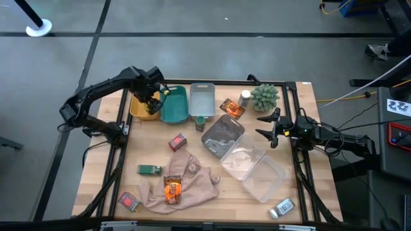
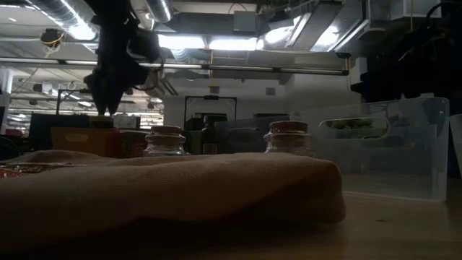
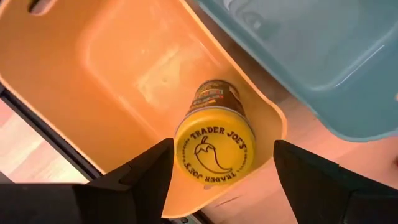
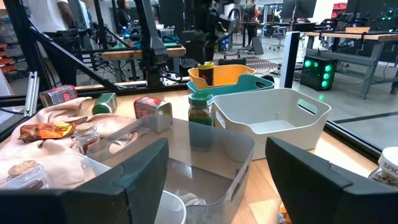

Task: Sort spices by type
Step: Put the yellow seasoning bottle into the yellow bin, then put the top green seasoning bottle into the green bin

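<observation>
**Left gripper hanging open over the yellow jar in the orange bin**

Nearest my low camera, the beige cloth (image 2: 173, 191) is lying bunched across the table front; two cork-topped jars (image 2: 289, 137) are showing just behind it. I am holding the left gripper (image 3: 221, 163) above the orange bin (image 3: 112, 74) at the far left of the bin row; its fingers are spread wide and gripping nothing; the yellow jar (image 3: 215, 148) is sitting between them in the bin's corner, lid facing up. Beside the orange bin the teal bin (image 1: 174, 104) and the white bin (image 1: 201, 99) are standing in a row; a green-capped jar (image 1: 200, 121) is standing just in front of them. I am keeping the right gripper (image 1: 273, 128) parked at the table's right edge, fingers apart and empty, near the green spiky plant ball (image 1: 264, 96). A grey bin (image 1: 222, 136) and a clear bin (image 1: 255, 171) are lying mid-table. An orange-brown sachet (image 1: 232, 108) and a white jar (image 1: 244, 97) are lying by the plant ball; another orange sachet (image 1: 172, 189) is resting on the cloth; a red packet (image 1: 177, 142) is sitting just above the cloth, another red packet (image 1: 129, 201) at the near left corner; a green box (image 1: 149, 169) is lying left of the cloth; a silver-capped jar (image 1: 282, 208) is lying near the right front corner.
</observation>
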`<move>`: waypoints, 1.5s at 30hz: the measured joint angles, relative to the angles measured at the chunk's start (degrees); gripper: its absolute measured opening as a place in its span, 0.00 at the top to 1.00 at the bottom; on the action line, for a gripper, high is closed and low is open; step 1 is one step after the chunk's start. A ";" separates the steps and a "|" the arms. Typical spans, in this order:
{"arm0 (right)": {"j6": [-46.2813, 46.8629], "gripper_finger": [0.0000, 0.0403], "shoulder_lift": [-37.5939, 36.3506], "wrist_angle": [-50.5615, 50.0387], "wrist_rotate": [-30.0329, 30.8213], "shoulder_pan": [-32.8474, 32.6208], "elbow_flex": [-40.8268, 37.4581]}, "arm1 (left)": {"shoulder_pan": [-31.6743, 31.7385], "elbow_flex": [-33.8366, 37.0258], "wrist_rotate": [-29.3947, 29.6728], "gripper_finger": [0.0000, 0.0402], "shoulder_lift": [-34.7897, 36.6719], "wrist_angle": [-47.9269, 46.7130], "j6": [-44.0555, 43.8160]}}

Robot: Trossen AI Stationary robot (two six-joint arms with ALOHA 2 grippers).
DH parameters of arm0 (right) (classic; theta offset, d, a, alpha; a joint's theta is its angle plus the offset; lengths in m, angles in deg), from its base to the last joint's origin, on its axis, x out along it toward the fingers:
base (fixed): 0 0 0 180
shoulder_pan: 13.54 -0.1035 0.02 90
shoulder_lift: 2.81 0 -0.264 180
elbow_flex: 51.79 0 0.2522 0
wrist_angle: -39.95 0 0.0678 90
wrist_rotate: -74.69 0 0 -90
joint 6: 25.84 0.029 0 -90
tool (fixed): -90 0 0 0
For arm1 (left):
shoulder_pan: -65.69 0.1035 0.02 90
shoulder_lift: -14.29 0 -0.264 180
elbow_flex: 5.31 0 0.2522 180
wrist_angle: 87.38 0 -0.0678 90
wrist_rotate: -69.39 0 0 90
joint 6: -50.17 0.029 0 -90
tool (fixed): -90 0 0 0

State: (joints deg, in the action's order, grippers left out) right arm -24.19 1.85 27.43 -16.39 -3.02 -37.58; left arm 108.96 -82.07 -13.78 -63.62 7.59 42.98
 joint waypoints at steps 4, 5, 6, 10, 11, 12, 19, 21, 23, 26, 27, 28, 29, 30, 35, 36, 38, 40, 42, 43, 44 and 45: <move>0.00 0.33 -0.01 0.00 0.00 -0.01 0.00 | 0.02 -0.04 0.00 0.35 3.26 -0.01 -0.14; 0.00 0.33 -0.02 0.00 0.00 -0.02 0.00 | 0.02 -0.04 0.00 0.35 4.00 0.03 -0.17; 0.00 0.33 -0.01 0.00 0.00 -0.01 0.00 | 0.02 -0.04 -0.02 0.35 4.87 0.15 -0.19; 0.00 0.33 0.00 0.02 0.00 0.00 0.00 | -0.49 -0.04 0.00 0.35 7.81 0.73 -0.30; 0.00 0.33 0.00 0.06 0.00 -0.02 0.00 | -0.83 -0.04 0.00 0.35 8.45 1.15 -0.31; 0.00 0.33 -0.02 0.07 0.00 -0.01 0.00 | -1.25 -0.04 -0.05 0.35 9.10 1.78 -0.37; 0.00 0.33 -0.02 0.13 -0.02 0.00 0.00 | -5.65 -0.04 -0.85 0.35 10.19 9.97 -7.81; 0.00 0.33 -0.02 0.13 -0.02 0.00 0.00 | -7.43 -0.04 -0.92 0.35 9.89 12.74 -8.19; 0.00 0.33 -0.02 0.13 -0.02 -0.01 0.00 | -9.31 -0.04 -1.97 0.35 9.40 15.68 -6.99; 0.00 0.33 -0.02 0.15 -0.02 -0.02 0.00 | -12.28 -0.04 -4.49 0.35 8.68 20.57 -4.81; 0.00 0.33 0.00 0.15 -0.02 0.00 0.00 | -13.34 -0.04 -5.01 0.35 8.36 22.39 -4.02; 0.00 0.33 0.00 0.15 -0.02 -0.02 0.00 | -14.46 -0.04 -5.53 0.35 7.98 24.22 -2.96; 0.00 0.33 0.00 0.15 -0.02 0.00 0.00 | -15.54 -0.04 -5.76 0.35 7.65 26.15 -1.88; 0.00 0.33 0.00 0.15 -0.02 -0.01 0.00 | -16.59 -0.04 -6.07 0.35 7.27 27.98 -0.44; 0.00 0.33 0.00 0.17 -0.02 -0.01 0.00 | -21.83 -0.04 -6.29 0.35 4.69 35.15 6.74; 0.00 0.33 0.00 0.17 -0.02 -0.02 0.00 | -22.77 -0.04 -6.33 0.35 4.03 36.07 7.97; 0.00 0.33 -0.01 0.17 -0.01 -0.02 0.00 | -24.40 -0.04 -6.30 0.35 2.55 37.46 9.81; 0.00 0.33 0.00 0.17 -0.02 -0.02 0.00 | -25.74 -0.04 -6.34 0.35 0.88 38.39 12.28; 0.00 0.33 -0.02 0.17 -0.02 -0.02 0.00 | -26.61 -0.04 -6.31 0.35 -0.86 38.46 14.46; 0.00 0.33 -0.02 0.17 -0.02 -0.01 0.00 | -26.92 -0.04 -6.28 0.35 -1.73 38.66 15.62; 0.00 0.33 -0.02 0.17 -0.02 -0.02 0.00 | -27.18 -0.04 -6.27 0.35 -2.63 38.92 16.69; 0.00 0.33 0.00 0.17 -0.02 -0.02 0.00 | -27.36 -0.04 -6.28 0.35 -3.54 39.28 17.31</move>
State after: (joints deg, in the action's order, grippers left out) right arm -24.19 1.85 27.60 -16.41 -3.04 -37.58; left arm 81.60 -82.12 -20.06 -67.16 46.87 60.29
